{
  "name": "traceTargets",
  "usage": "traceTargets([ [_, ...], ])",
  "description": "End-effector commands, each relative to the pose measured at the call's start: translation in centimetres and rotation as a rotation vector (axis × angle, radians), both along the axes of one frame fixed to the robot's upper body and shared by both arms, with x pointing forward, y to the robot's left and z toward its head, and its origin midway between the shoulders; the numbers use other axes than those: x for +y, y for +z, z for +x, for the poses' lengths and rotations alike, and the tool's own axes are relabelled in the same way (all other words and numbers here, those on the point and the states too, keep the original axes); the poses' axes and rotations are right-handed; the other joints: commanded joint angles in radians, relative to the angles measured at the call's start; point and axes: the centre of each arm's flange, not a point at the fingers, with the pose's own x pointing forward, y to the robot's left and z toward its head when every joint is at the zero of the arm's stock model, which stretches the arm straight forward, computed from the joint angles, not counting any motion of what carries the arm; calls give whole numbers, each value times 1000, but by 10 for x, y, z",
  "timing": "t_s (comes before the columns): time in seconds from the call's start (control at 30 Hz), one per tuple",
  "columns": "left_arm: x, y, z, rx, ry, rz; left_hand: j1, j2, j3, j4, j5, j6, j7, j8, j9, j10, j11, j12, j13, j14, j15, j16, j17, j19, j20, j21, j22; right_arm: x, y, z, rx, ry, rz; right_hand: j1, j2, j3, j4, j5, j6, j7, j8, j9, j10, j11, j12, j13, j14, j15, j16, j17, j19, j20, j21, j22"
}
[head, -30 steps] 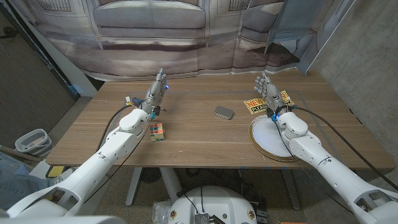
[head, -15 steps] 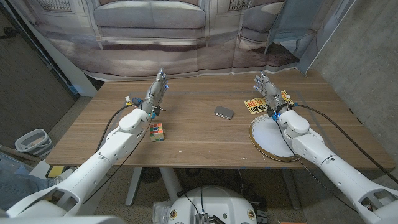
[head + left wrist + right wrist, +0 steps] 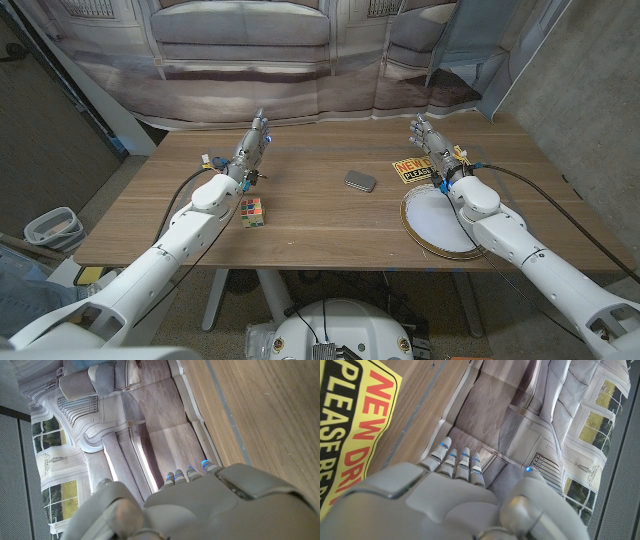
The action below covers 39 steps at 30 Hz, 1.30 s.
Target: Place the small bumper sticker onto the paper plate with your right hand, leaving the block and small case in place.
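Note:
A yellow and black bumper sticker (image 3: 413,169) lies on the table just beyond the white paper plate (image 3: 436,225); its big letters fill one side of the right wrist view (image 3: 355,435). My right hand (image 3: 432,148) stands over the sticker's right part, fingers straight and apart, holding nothing. A multicoloured block (image 3: 252,212) sits at front left and a small grey case (image 3: 360,180) lies mid-table. My left hand (image 3: 252,148) stands beyond the block, fingers extended and empty.
A small white and yellow tag is on the wiring at my left wrist. A printed backdrop (image 3: 300,60) hangs behind the table's far edge. The plate reaches nearly to the table's front edge.
My right hand has turned slightly in place over the sticker. The left arm, block, case and plate stay put.

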Motion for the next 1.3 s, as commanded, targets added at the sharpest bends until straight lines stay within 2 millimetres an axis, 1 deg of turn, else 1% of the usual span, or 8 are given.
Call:
traceTargets([
  [0.03,0,0,-3,-5,-6,5,11,3,-7,-1,5,-46,0,4,3,-77,2,6,4,-97,3,5,6,-134,-17,6,4,-5,4,-8,-20,-58,-42,15,1,1,-9,6,8,-7,5,6,11,-1,8,2,7,-2,4,4,12,-53,-5,6],
  [0.33,-1,-1,-7,-10,-7,3,14,5,-8,-2,5,-46,0,4,3,-77,1,7,4,-98,3,5,6,-137,-16,6,4,-8,7,-16,-40,-102,-88,19,2,1,-12,6,13,-11,7,6,15,-5,9,2,9,-5,4,4,14,-52,-9,6],
  [0.6,2,-4,-15,-19,11,3,16,7,-9,-3,5,-45,4,5,3,-81,4,6,4,-98,5,5,6,-139,-15,6,4,-10,9,-19,-51,-134,-113,25,6,2,-15,7,18,-17,8,6,24,-6,12,2,14,-9,4,4,17,-52,-14,6],
  [0.73,3,-5,-15,-19,10,-4,17,8,-9,-3,5,-44,3,5,3,-80,7,7,4,-98,5,6,6,-139,-15,7,5,-9,11,-19,-51,-152,-134,26,7,2,-17,7,19,-18,9,7,24,-7,11,2,15,-8,4,4,17,-52,-17,6],
  [0.9,3,-7,-14,-20,9,-10,19,9,-10,-3,5,-44,3,5,3,-80,2,7,4,-98,5,6,6,-140,-14,7,5,-7,13,-18,-56,-171,-161,28,7,2,-18,7,20,-18,9,7,25,-7,11,3,15,-8,3,4,17,-53,-19,6],
  [1.03,2,-5,-14,-23,6,-6,19,10,-11,-3,5,-43,3,5,3,-80,4,7,4,-97,4,6,6,-140,-15,7,5,-6,17,-19,-64,-197,-190,30,8,2,-19,8,22,-19,9,7,28,-6,12,3,15,-7,3,4,18,-53,-21,6],
  [1.07,2,-5,-14,-23,9,-4,20,10,-11,-3,5,-44,2,5,3,-80,5,7,4,-98,4,6,6,-141,-14,7,5,-5,17,-19,-65,-202,-195,32,8,2,-20,8,22,-20,9,7,29,-11,12,3,15,-8,3,4,18,-53,-23,6],
  [1.3,1,-2,-13,-27,10,-8,21,11,-12,-4,5,-43,2,5,3,-79,5,8,4,-98,4,6,6,-142,-14,7,5,-8,18,-19,-66,-224,-209,37,9,3,-23,9,24,-22,9,7,30,-10,12,3,21,-12,4,4,26,-55,-24,6],
])
